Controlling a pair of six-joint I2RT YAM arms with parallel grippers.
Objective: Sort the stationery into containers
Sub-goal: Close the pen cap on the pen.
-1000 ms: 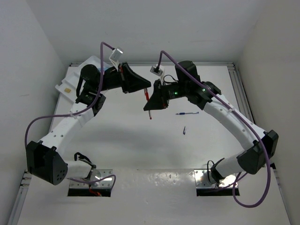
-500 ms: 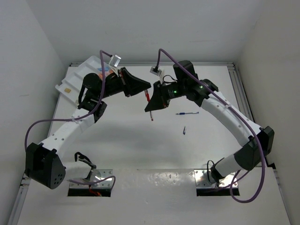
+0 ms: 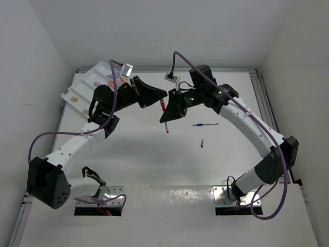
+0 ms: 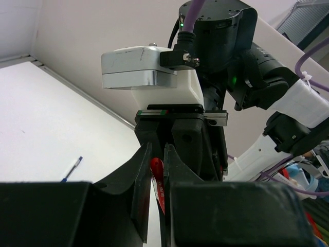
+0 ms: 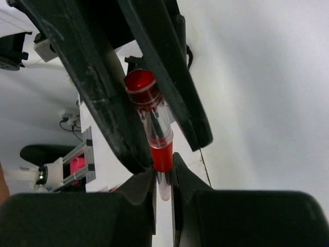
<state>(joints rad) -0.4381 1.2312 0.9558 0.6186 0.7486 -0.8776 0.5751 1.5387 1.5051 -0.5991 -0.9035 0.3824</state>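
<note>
Stationery looks partly sorted: several items lie in the white ridged plastic tray [image 3: 82, 85] behind the left gripper [image 4: 157, 157]. That gripper and the right gripper [image 5: 163, 174] both pinch one thin red pen [image 5: 153, 126] aloft. A thin blue pen [image 3: 205, 124] and a tiny purple piece [image 3: 202, 143] lie unsorted, below the right gripper.

top view wide; both wrists close, sharing red pen [image 5: 151, 121]
</note>
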